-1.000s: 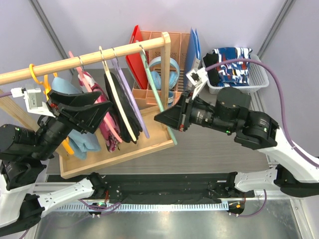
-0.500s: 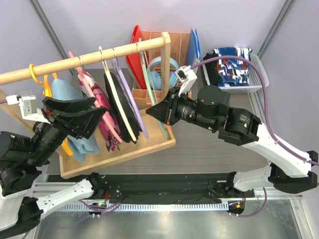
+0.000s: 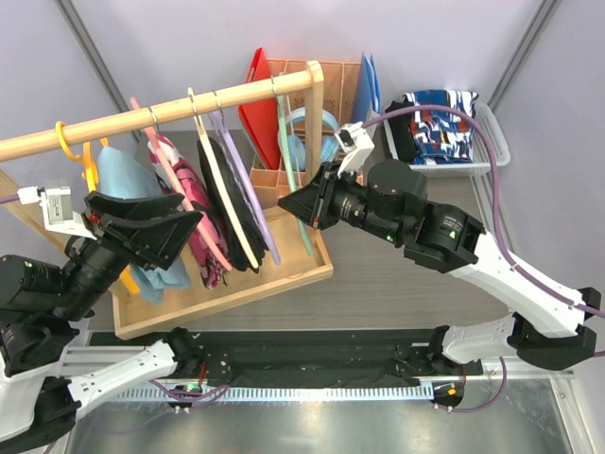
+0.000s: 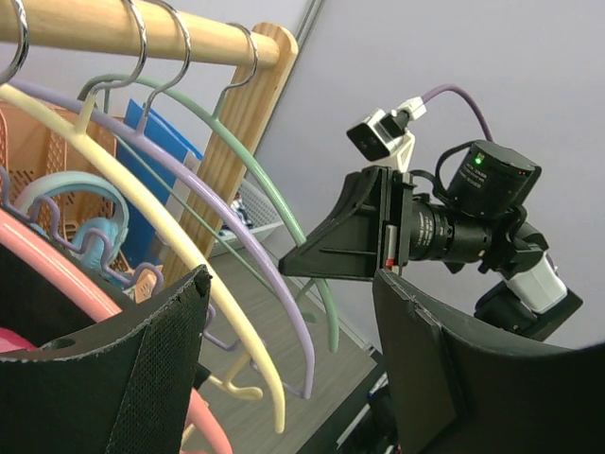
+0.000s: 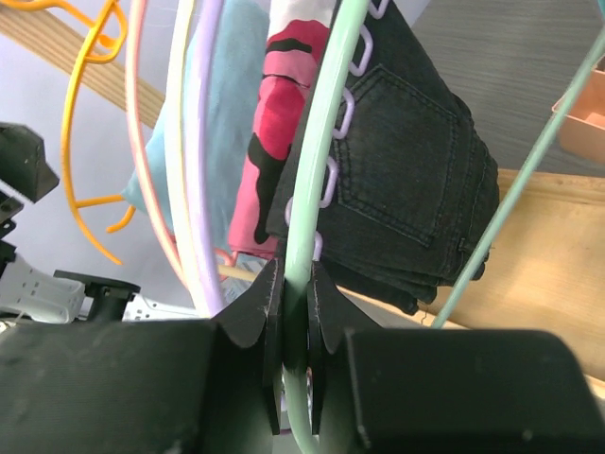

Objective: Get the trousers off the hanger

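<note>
The black trousers (image 3: 230, 203) hang folded on the rack between the cream hanger (image 3: 219, 180) and the purple hanger (image 3: 253, 194); they also show in the right wrist view (image 5: 416, 189). The dark blue printed trousers (image 3: 440, 123) lie in a white basket at the back right. My right gripper (image 3: 295, 210) is shut on the lower arm of the bare green hanger (image 3: 286, 142), which the right wrist view shows clamped between the jaws (image 5: 295, 312). My left gripper (image 3: 184, 219) is open and empty in front of the pink floral garment, left of the black trousers.
The wooden rod (image 3: 142, 113) also carries a pink floral garment (image 3: 184, 184), a light-blue cloth (image 3: 128, 184) and an orange hanger (image 3: 71, 142). The rack's wooden base (image 3: 284, 270) lies below. A plastic organiser (image 3: 326, 90) with folders and headphones stands behind.
My right gripper has moved left toward the rack, still closed on the green hanger, whose lower end has swung left. My left gripper has dropped slightly.
</note>
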`<state>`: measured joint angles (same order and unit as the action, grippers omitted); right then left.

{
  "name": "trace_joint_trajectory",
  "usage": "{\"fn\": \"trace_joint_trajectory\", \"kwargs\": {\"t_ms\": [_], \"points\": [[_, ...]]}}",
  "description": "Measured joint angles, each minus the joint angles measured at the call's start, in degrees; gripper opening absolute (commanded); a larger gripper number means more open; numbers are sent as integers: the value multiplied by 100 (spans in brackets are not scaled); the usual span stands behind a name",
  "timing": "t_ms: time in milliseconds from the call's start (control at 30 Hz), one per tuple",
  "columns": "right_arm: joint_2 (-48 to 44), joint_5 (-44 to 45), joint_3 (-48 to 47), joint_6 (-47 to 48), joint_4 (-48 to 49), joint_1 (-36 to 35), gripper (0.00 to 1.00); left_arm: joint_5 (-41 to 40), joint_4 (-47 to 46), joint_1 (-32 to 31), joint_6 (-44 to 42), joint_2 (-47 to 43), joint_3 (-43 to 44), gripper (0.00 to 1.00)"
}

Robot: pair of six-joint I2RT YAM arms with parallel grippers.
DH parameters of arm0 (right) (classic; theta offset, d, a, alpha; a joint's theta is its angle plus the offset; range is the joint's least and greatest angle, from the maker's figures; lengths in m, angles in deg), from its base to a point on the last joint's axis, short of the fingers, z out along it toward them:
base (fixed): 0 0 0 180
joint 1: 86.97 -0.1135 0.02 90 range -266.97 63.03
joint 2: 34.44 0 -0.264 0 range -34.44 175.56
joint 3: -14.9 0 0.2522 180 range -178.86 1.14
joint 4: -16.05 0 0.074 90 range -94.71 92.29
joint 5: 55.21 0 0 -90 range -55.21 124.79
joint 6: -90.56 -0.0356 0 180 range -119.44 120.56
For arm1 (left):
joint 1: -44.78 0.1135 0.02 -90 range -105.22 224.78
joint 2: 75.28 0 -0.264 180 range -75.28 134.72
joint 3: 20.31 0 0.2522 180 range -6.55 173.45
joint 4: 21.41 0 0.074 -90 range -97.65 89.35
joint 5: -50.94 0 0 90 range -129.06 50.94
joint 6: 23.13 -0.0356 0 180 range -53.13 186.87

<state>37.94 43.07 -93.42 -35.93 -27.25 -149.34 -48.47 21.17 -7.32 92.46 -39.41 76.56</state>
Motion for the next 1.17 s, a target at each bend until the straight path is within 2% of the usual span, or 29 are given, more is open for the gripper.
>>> {"fn": "trace_joint_trajectory", "kwargs": {"t_ms": [100,133,200,233,300,333,433,533,900,1167], "points": [[-2,-26,168,-44,177,31,7,0,101,0,151,-188,-144,70],[-20,-39,234,-63,254,35,15,0,138,0,210,-258,-190,71],[-81,-74,374,-94,411,35,25,0,221,0,306,-398,-258,70],[-125,-92,450,-101,483,35,37,-2,256,0,376,-474,-293,71],[-221,-127,586,-146,535,52,49,-4,326,0,455,-605,-337,71],[-280,-153,660,-157,533,52,63,-4,363,0,525,-678,-361,71],[-470,-208,885,-195,522,50,85,-17,531,0,664,-887,-400,71],[-739,-216,1141,-214,505,50,96,-50,660,0,763,-1064,-435,72],[-2280,455,2249,-367,179,50,100,-81,966,0,1071,-1700,-734,72],[-3506,1340,3853,-986,-162,52,100,11,953,0,1217,-2173,-1088,75]]}}
